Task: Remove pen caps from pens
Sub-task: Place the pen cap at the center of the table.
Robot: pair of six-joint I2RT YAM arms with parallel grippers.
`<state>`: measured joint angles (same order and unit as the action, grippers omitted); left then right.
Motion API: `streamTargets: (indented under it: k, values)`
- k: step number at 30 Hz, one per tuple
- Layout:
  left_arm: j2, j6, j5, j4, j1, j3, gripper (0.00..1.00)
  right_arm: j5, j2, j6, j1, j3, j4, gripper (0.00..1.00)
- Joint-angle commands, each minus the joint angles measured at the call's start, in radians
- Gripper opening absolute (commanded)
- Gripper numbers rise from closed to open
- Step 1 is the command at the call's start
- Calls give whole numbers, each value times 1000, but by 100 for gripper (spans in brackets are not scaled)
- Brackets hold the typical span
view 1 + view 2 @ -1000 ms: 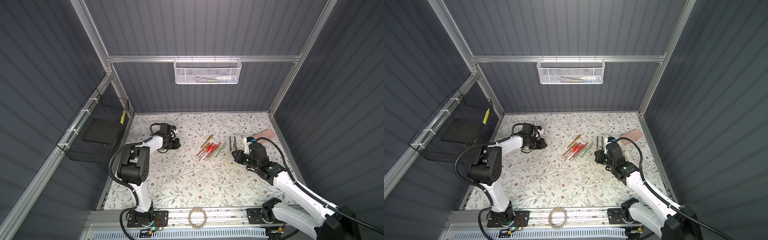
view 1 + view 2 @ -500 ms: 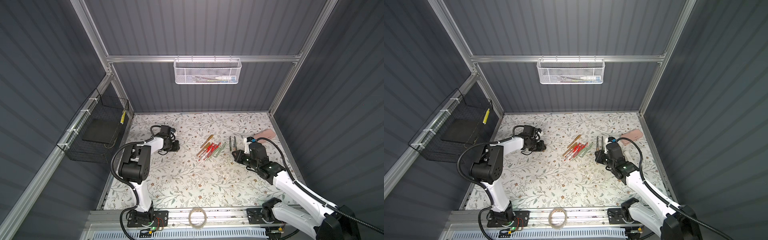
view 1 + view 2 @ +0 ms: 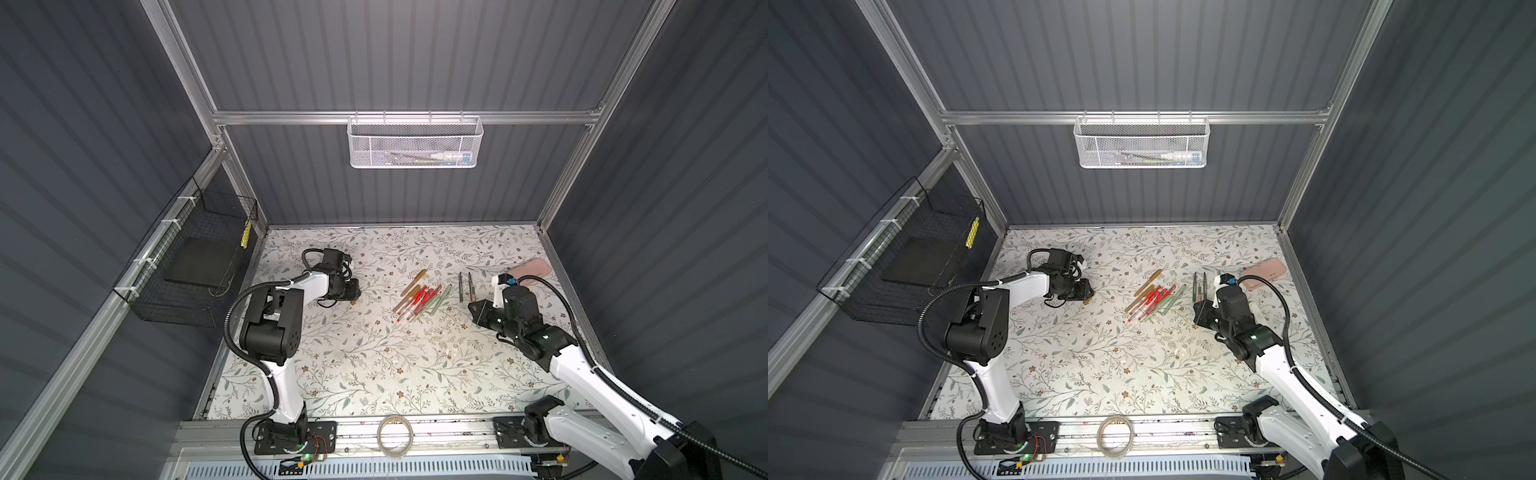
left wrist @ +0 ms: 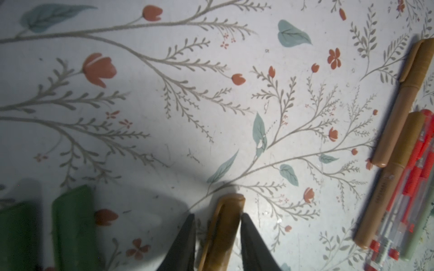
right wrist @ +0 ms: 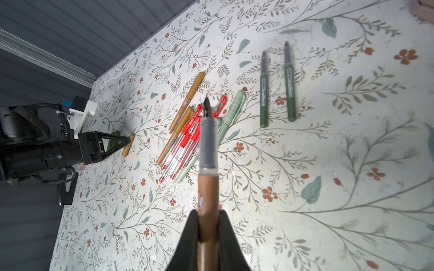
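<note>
While light and stiff, this plastic is slick, so I'd pinch mid-barrel. Right gripper (image 5: 208, 212) is clamped on the uncapped golden-brown pen (image 5: 207, 187), held near the pen pile (image 5: 187, 136). Left gripper (image 4: 217, 215): jaws slightly parted astride the golden-brown cap (image 4: 223, 230), which looks released and lies well apart from that pile.

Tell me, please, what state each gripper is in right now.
Left gripper: open, jaws either side of the golden-brown cap.
Right gripper: shut on the uncapped golden-brown pen.
</note>
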<state>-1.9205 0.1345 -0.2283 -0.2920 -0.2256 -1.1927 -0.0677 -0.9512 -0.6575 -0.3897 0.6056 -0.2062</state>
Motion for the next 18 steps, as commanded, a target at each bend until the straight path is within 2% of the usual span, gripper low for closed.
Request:
streamTargets:
  k: [1,5,10,13,16,18]
  values:
    - [25,17,-14,-33,6,25,34,33,6,51,37,55,-79,0]
    - [91,26,-24,-11,6,57,36,30,-46,125,105,111,-128,0]
    - [200,-10,-19,15,6,89,50,-15,-161,203,205,181,-153,0]
    - [270,-40,-19,50,14,130,62,-47,-270,236,256,220,-138,0]
    - [312,-39,-53,56,53,147,69,-73,-375,268,297,271,-133,0]
    - [333,-30,-67,68,87,155,77,-71,-449,298,316,307,-124,0]
